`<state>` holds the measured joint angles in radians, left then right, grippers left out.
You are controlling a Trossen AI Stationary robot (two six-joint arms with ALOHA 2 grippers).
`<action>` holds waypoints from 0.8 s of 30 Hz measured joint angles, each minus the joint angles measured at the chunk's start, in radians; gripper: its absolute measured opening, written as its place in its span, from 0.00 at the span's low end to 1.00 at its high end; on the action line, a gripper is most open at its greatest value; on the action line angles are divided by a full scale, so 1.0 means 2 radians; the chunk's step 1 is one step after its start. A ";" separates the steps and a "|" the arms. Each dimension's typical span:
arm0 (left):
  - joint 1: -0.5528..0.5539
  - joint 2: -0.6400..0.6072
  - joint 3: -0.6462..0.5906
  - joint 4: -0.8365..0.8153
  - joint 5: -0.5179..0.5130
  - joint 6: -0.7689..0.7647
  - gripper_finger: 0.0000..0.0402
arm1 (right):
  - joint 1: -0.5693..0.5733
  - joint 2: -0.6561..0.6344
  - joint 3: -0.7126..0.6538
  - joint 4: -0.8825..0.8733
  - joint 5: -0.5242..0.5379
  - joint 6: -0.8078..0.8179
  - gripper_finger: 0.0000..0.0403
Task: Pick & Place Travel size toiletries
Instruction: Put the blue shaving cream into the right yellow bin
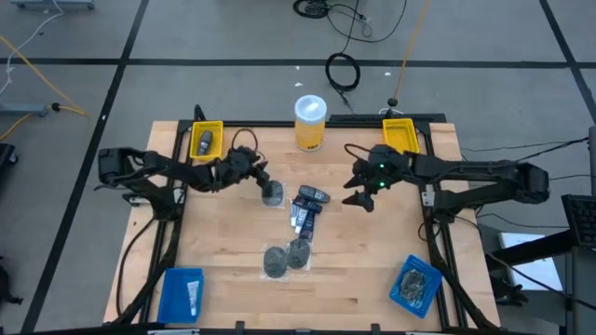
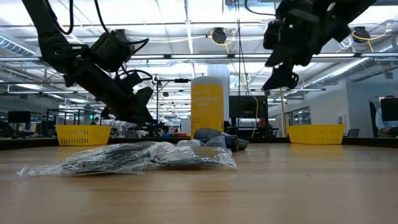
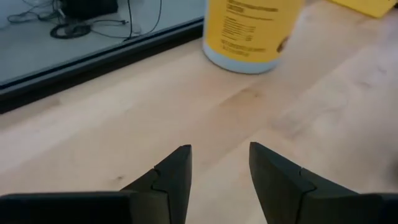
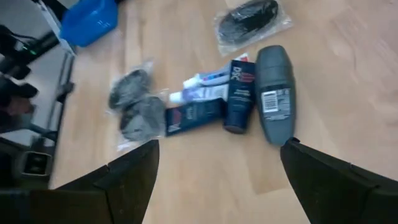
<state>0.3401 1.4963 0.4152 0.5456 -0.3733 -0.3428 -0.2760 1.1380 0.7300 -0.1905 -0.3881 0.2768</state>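
Two spread pincers: I'd lower my right pincer (image 1: 361, 194) squarely over the grey deodorant stick (image 4: 275, 93), while the left pincer (image 1: 265, 181) hovers by the bagged mesh disc (image 1: 272, 194).

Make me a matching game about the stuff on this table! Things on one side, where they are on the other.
Things:
1. yellow jar
2. grey deodorant stick
3. left end effector
4. right end effector

Places:
A. hovering open, right of the toiletries pile
B. lying flat in the toiletries pile at mid-table
C. standing upright at the table's far edge
D. open, beside a bagged mesh disc

Pairs: 1-C, 2-B, 3-D, 4-A
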 joint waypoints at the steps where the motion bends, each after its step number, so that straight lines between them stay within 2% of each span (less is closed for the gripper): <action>1: 0.008 0.000 0.000 0.000 0.009 0.000 0.39 | 0.000 0.013 0.000 0.014 0.009 -0.003 0.81; 4: 0.024 0.000 0.000 0.000 0.039 -0.009 0.39 | 0.025 0.063 -0.002 0.074 0.051 -0.010 0.81; 11: 0.016 0.000 0.000 -0.002 0.056 0.004 0.39 | 0.089 0.164 -0.002 0.234 0.061 -0.056 0.81; 13: 0.014 0.000 0.000 -0.002 0.056 0.006 0.39 | 0.099 0.175 -0.002 0.252 0.077 -0.057 0.81; 19: 0.012 0.000 0.000 0.003 0.055 0.014 0.39 | 0.130 0.207 0.006 0.255 0.077 -0.092 0.80; 24: 0.011 0.000 0.000 0.007 0.055 0.013 0.39 | 0.139 0.252 0.072 0.241 0.074 -0.141 0.75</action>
<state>0.3626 1.4963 0.4160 0.5601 -0.2623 -0.3164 0.0023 1.6429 0.8739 0.2919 -0.2394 -0.0048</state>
